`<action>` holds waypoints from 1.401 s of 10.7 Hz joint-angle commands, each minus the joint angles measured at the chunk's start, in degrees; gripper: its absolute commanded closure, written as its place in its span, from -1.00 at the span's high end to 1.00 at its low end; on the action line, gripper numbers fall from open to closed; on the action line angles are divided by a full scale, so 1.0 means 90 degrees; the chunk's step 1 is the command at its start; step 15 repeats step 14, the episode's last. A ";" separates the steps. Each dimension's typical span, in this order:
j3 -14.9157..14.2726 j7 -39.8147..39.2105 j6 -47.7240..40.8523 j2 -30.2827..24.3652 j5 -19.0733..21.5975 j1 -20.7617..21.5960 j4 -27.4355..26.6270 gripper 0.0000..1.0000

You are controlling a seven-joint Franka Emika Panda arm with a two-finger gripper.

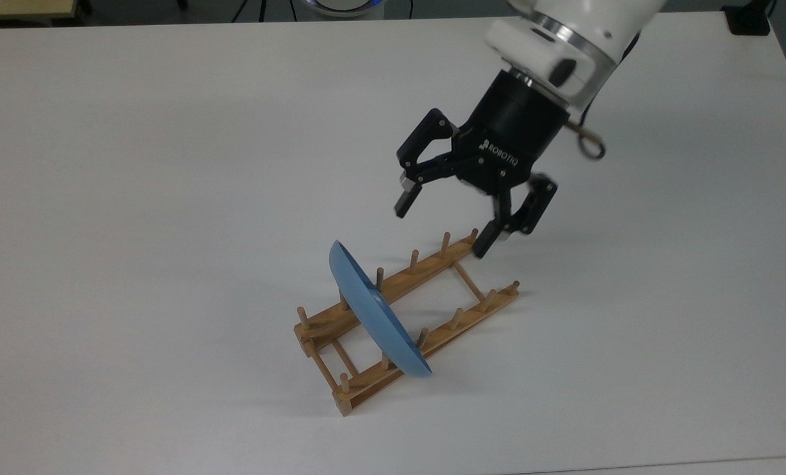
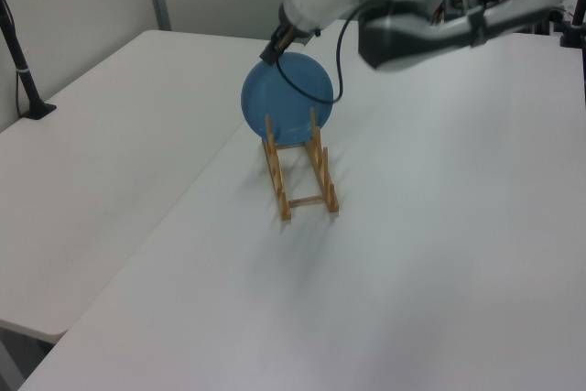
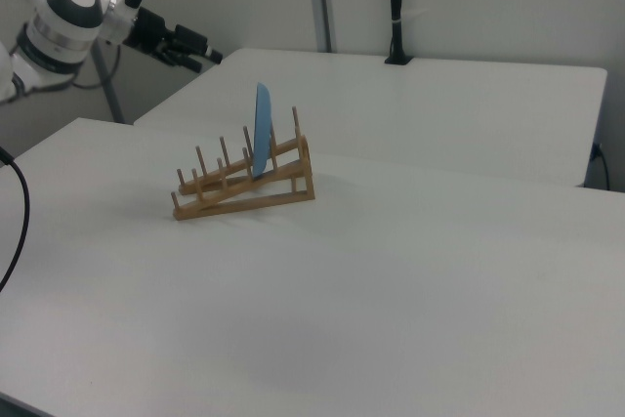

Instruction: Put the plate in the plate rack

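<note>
The light-blue plate (image 1: 373, 310) stands on edge in the wooden plate rack (image 1: 426, 269), slotted between pegs towards the top view's left end and leaning slightly. My gripper (image 1: 440, 231) hangs open above the rack's other end, apart from the plate, with nothing between its fingers. In the left view the plate (image 2: 287, 103) faces the camera at the far end of the rack (image 2: 327, 185), and the gripper (image 2: 272, 54) is just above its upper rim. In the right view the plate (image 3: 262, 139) is seen edge-on in the rack (image 3: 249, 197), with the gripper (image 3: 210, 54) up and to the right view's left.
The rack sits on a wide white table (image 1: 169, 165) with bare surface all around. A black clamped post (image 2: 23, 70) stands on the adjoining table at the left view's left edge. A dark object (image 1: 749, 20) sits at the top view's far right corner.
</note>
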 commanded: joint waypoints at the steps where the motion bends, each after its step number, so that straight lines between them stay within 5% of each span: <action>1: 0.0774 0.0003 0.0053 -0.1485 0.2711 -0.0904 -0.1548 1.00; 3: 0.1165 -0.0288 -0.0831 -0.1926 0.3546 -0.1637 -0.2000 1.00; 6: 0.1216 -0.2355 -0.2140 -0.2648 0.4564 -0.2381 -0.2528 1.00; 9: 0.1138 -0.3374 -0.2740 -0.3264 0.4585 -0.2850 -0.2977 1.00; 15: 0.1128 -0.3239 -0.2936 -0.3149 0.4507 -0.2930 -0.2929 1.00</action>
